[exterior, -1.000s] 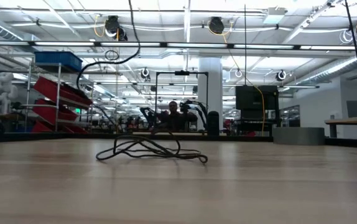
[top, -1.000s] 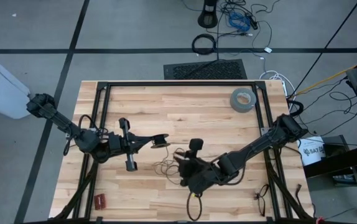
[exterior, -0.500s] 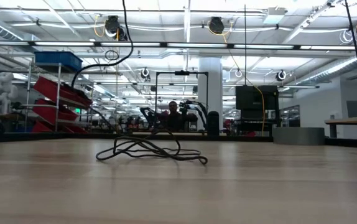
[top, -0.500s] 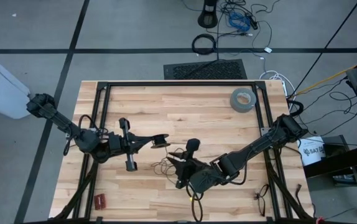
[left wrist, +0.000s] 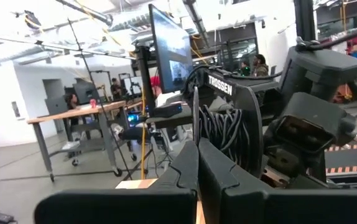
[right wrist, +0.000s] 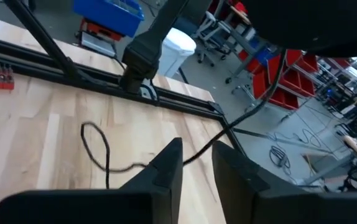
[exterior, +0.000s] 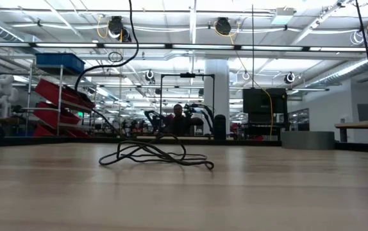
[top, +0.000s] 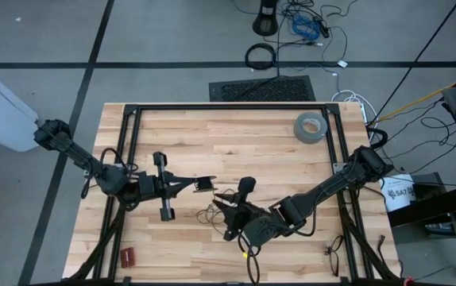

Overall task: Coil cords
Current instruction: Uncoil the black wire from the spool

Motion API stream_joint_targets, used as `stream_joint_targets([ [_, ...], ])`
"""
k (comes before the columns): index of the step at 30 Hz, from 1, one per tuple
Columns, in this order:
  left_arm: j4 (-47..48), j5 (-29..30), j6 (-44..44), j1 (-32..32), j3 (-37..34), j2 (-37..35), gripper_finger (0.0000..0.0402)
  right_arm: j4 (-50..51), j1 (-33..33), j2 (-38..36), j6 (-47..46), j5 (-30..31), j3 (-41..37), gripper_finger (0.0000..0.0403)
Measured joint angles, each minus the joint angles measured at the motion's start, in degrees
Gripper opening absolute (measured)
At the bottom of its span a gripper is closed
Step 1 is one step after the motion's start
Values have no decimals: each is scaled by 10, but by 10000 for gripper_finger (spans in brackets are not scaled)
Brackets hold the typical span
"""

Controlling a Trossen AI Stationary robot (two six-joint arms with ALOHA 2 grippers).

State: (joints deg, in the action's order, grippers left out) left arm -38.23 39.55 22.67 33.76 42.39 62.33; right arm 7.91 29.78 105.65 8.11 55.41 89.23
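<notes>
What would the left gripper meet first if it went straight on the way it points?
Probably the right gripper, which lies just ahead of the shut left gripper across the loose cord; their heights are unclear.

One readable word: TROSSEN

In the left wrist view, white capitals reading "TROSSEN" stand on a dark arm housing (left wrist: 228,99), at about one o'clock from centre; the white box's (top: 399,193) print is illegible.

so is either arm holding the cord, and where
Left gripper is shut on the rim of the cord's spool; the right gripper holds nothing, fingers apart.
</notes>
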Motion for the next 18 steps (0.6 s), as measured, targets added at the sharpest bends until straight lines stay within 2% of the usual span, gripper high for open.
stream_joint_targets([
  [5, 17, -56, 45, 0, 0, 0, 1, 0, 0, 0, -3, -1, 0, 122],
  [11, 17, -61, 49, 0, 0, 0, 1, 0, 0, 0, -13, -1, 0, 177],
  [18, 20, -62, 53, 0, 0, 0, 1, -23, -3, 0, -19, -57, 0, 186],
])
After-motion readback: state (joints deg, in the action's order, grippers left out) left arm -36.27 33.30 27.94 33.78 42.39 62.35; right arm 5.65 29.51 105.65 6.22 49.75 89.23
